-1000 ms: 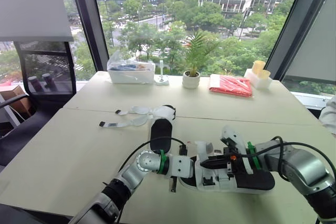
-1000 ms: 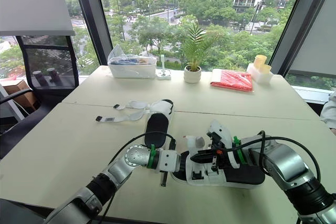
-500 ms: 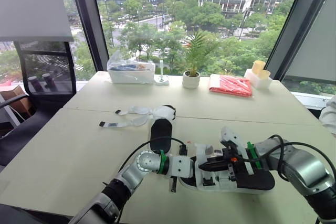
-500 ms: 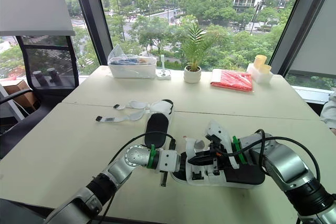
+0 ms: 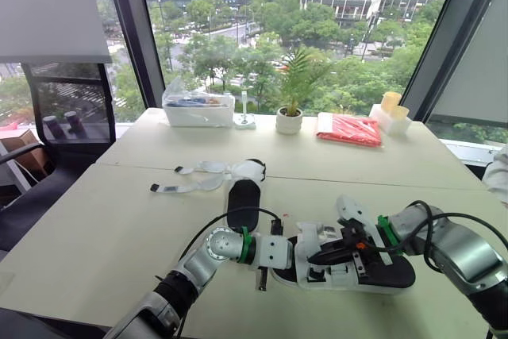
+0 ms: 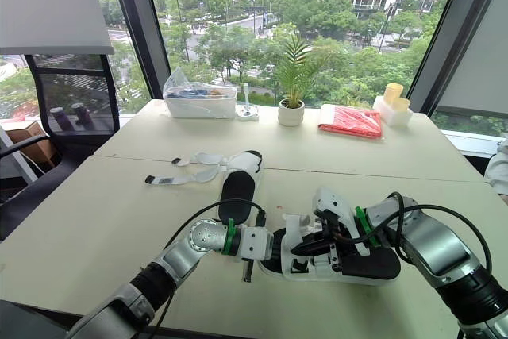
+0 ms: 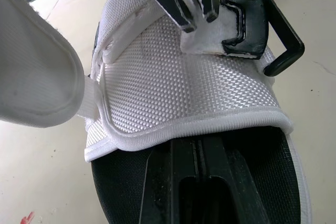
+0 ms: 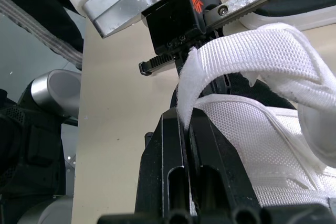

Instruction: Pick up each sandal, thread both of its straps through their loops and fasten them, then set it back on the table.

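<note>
A white sandal with a black sole (image 5: 373, 274) lies on the table's near side. My left gripper (image 5: 287, 255) is shut on its toe end; in the left wrist view its fingers (image 7: 199, 182) close on the sole under the white woven upper (image 7: 178, 93). My right gripper (image 5: 316, 257) is shut on a white strap (image 8: 252, 56), holding it over the upper beside the black buckle loop (image 7: 273, 40). A second sandal (image 5: 243, 193) lies farther back, its two straps (image 5: 190, 185) spread flat to the left.
Along the window stand a clear plastic box (image 5: 197, 107), a small potted plant (image 5: 289, 121), a red packet (image 5: 349, 129) and a yellow-topped container (image 5: 391, 113). An office chair (image 5: 67, 113) stands at the left. A person's sleeve (image 5: 498, 172) shows at the right edge.
My right gripper has drawn the strap a little lower and to the right over the sandal. The left gripper and the far sandal have stayed put.
</note>
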Motion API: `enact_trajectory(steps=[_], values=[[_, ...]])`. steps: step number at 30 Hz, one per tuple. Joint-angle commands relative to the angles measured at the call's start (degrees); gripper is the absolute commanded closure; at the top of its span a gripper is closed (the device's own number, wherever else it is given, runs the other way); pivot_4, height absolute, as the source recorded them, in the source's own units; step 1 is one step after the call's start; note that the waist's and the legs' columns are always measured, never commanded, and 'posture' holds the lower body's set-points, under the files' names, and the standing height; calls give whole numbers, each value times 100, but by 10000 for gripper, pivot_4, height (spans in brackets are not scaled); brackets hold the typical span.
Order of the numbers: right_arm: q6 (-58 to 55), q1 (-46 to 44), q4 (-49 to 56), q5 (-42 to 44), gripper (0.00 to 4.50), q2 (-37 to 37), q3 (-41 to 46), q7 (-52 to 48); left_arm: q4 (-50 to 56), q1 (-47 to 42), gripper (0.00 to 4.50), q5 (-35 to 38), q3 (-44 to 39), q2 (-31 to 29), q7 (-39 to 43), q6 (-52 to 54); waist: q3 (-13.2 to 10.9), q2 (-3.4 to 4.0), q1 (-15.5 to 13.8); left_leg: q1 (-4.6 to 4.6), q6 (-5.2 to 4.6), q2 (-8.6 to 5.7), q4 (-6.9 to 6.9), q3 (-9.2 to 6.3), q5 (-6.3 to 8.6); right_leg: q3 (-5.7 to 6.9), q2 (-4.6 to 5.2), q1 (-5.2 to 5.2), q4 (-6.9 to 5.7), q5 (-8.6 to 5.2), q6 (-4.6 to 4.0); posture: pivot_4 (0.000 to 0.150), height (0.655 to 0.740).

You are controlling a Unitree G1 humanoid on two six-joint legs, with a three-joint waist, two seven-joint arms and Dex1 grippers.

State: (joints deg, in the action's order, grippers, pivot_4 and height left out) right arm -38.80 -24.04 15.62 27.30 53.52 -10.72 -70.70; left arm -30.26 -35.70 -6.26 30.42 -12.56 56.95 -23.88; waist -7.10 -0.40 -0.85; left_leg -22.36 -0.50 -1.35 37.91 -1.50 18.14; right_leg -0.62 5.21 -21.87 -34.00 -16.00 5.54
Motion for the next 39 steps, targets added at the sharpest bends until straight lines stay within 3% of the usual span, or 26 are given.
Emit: enact_trajectory(steps=[1, 14, 23, 34, 37, 39], values=[[-130, -109, 101, 102, 44443, -61, 9, -85, -814, 435, 45000, -662, 472, -243, 153, 517, 0, 0, 1, 0, 0, 0, 0, 0, 0, 0, 0, 0, 0, 0, 0, 1500, 7374], [-937, -393, 227, 427, 44443, -198, -155, -139, -750, 448, 45000, -653, 481, -237, 157, 558, 0, 1, 5, 0, 2, 0, 8, 0, -1, 0, 0, 1, -10, 0, 1, 1500, 7374], [-518, -173, 111, -104, 44443, 26, -477, -230, -691, 457, 45000, -639, 479, -231, 155, 608, 2, 2, 5, 1, 2, 0, 8, 0, -1, 0, 0, -1, -11, 0, 0, 1500, 7374], [-421, 174, 165, -178, 44443, 86, -155, -29, -664, 491, 45000, -650, 501, -239, 154, 599, 9, 4, 2, 8, 3, 0, 9, 0, -2, 0, 0, 2, -13, 0, 1, 1500, 7374], [-486, 307, 259, -161, 35461, 55, -8, 179, -644, 485, 45000, -648, 486, -250, 146, 618, 13, 6, 3, 8, 3, 0, 9, 0, -2, 0, 0, 8, -13, 0, 1, 1500, 7374], [-646, 359, 375, -27, 26323, 46, 141, 269, -617, 489, 45000, -640, 480, -252, 143, 641, 16, 7, 8, 9, 3, 0, 10, 0, -2, 0, 0, 9, -13, 0, 1, 1500, 7374]])
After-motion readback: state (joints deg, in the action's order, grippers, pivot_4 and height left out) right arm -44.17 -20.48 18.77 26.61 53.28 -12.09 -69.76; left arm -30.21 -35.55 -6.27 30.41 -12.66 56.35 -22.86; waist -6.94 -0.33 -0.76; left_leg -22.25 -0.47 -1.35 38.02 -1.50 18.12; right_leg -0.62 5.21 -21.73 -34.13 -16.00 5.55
